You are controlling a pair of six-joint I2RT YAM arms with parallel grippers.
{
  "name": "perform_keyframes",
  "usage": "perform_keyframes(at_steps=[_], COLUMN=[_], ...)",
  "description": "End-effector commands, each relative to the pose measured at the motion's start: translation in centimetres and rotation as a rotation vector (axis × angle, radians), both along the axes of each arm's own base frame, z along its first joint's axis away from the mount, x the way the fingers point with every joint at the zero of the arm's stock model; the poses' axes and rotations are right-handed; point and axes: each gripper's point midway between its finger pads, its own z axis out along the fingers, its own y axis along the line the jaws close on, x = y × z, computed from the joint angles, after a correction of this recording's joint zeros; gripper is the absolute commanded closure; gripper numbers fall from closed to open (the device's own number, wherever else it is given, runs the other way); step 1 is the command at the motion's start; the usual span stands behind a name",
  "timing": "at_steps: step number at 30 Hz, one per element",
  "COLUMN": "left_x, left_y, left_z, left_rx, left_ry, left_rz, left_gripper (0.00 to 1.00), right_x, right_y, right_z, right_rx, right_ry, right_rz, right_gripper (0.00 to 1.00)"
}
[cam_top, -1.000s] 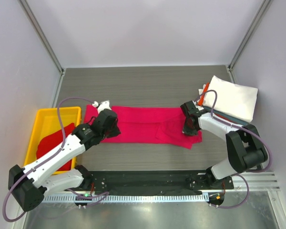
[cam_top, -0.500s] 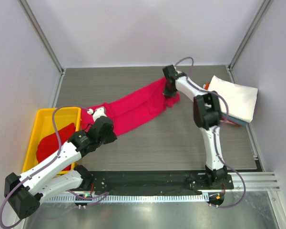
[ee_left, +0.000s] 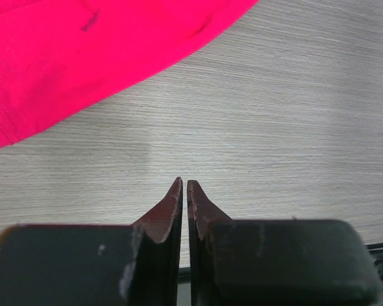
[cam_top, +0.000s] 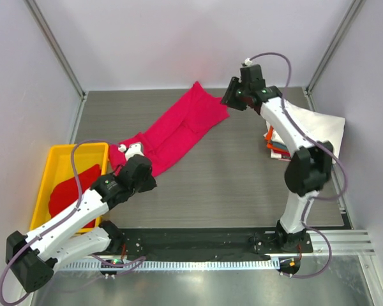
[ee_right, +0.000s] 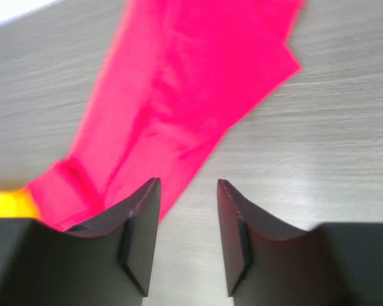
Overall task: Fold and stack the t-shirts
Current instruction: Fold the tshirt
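A magenta-pink t-shirt (cam_top: 172, 131) lies in a long diagonal strip on the table, from near the yellow tray up to the back middle. My left gripper (cam_top: 142, 175) hovers just off its near left end, shut with nothing between the fingers; in the left wrist view the gripper (ee_left: 184, 182) is over bare table with the shirt (ee_left: 83, 57) ahead of it. My right gripper (cam_top: 232, 101) is raised at the shirt's far end, open and empty; in its wrist view the gripper (ee_right: 188, 182) has the shirt (ee_right: 179, 95) below it. A darker red t-shirt (cam_top: 67, 191) lies in the tray.
The yellow tray (cam_top: 57, 156) stands at the left edge. A stack of folded shirts, white one (cam_top: 313, 131) on top with orange and blue edges (cam_top: 274, 148) showing, sits at the right. Walls close in the table on three sides.
The right gripper swung the shirt's right end from the near right to the far back, then opened and let it go. The left arm hardly moved.
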Motion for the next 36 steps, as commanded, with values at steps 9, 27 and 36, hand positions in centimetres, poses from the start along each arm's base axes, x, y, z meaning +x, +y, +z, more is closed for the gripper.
perform_keyframes(at_steps=[9,27,36], left_x=[1.6,5.8,7.6], left_y=[2.4,8.3,9.8], left_z=[-0.4,-5.9,-9.9], left_rx=[0.285,0.522,0.557], left_ry=[0.082,0.229,0.387], left_rz=[0.033,0.268,0.299], left_gripper=[0.73,1.00,1.00], right_x=[-10.9,-17.3,-19.7], right_y=[0.3,-1.0,-1.4], right_z=[-2.4,-11.6,-11.7], right_rx=[0.150,0.180,0.235], right_ry=[-0.085,-0.131,-0.256], right_rz=[0.156,0.205,0.217], right_gripper=[0.90,0.99,0.99])
